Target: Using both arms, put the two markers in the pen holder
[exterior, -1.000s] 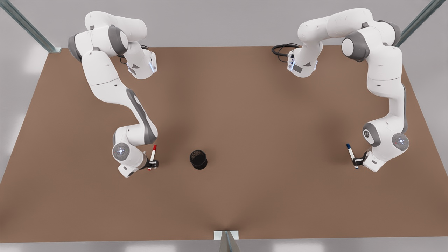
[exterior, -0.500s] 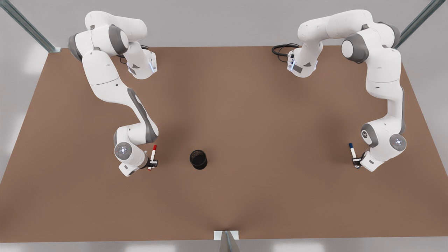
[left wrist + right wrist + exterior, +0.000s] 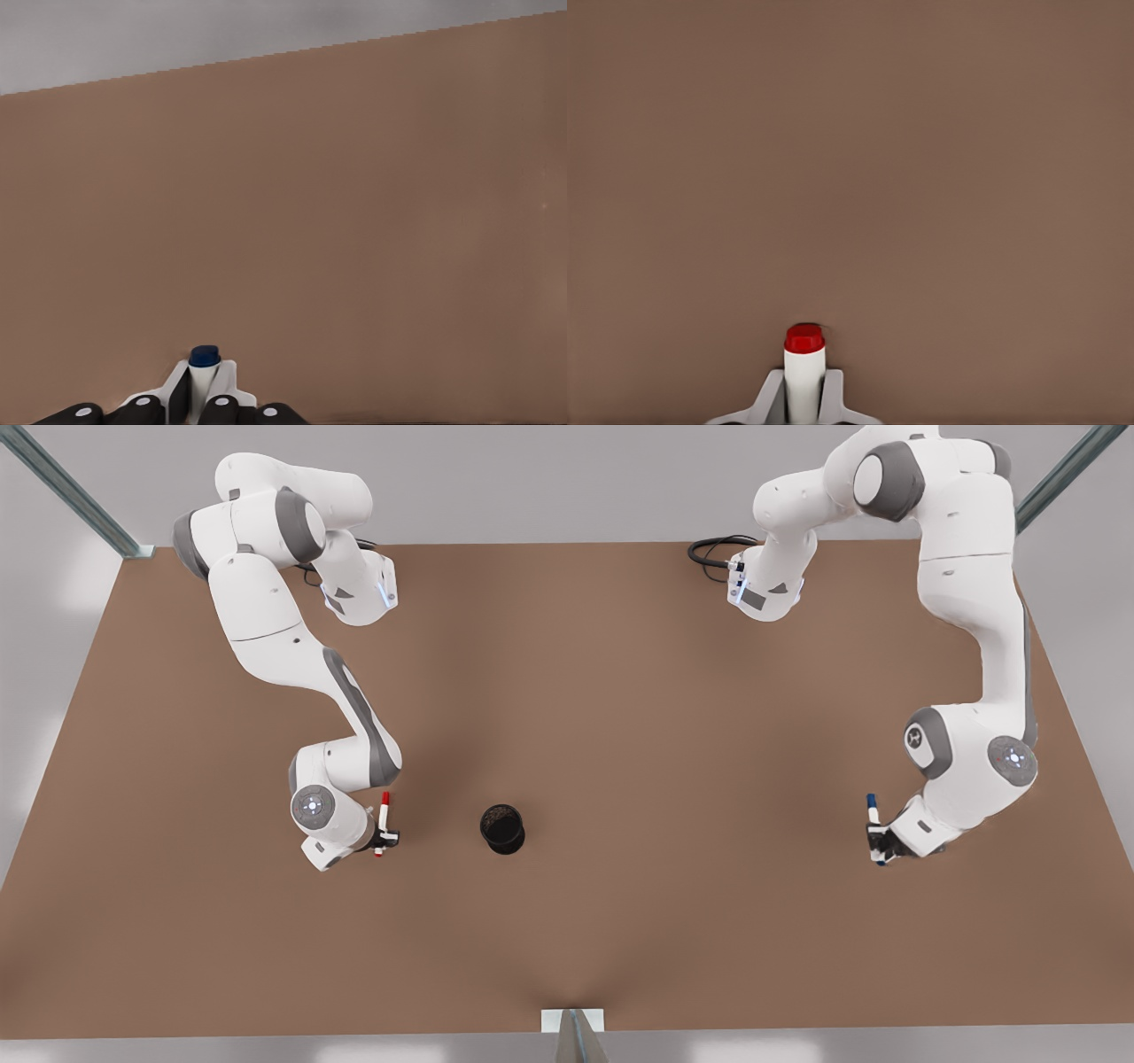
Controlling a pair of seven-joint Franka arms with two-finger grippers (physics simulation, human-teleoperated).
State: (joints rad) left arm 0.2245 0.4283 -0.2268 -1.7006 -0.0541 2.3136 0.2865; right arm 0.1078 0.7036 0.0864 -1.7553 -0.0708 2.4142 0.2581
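Red marker (image 3: 383,815): thin, smooth white barrel w/ glossy red cap at the upper end and a small red tip below; stands near upright, leaning slightly. It sits clamped betw. the white fingertips of the right gripper (image 3: 384,837), on the front view's left. In the right wrist view the red marker (image 3: 804,367) pokes up betw. two pale, wedge-shaped fingers (image 3: 767,403), which press both sides of the barrel; brown surface behind it.

Blue marker (image 3: 873,819): same slim white barrel, dark blue cap on top, blue end just showing below the grip. Held by the left gripper (image 3: 878,841) on the front view's right, also roughly upright. In the left wrist view the blue marker (image 3: 204,372) shows its rounded blue cap above white fingers (image 3: 226,381) that hug the barrel, w/ black knuckle-like housings beneath.

Pen holder (image 3: 502,829): small black cylinder, open top, dark mesh-like wall, standing upright on the table (image 3: 620,735). It's near the red marker, toward the front view's right of it, not touching; blue marker is well apart from it, on the far side.

Table: flat matte brown board, no visible grain. Arms: big white jointed shells w/ grey joint bands, both bent down toward the table's near half. Black cable (image 3: 713,553) coils by the base on the front view's right. Metal struts (image 3: 71,491) at the corners.
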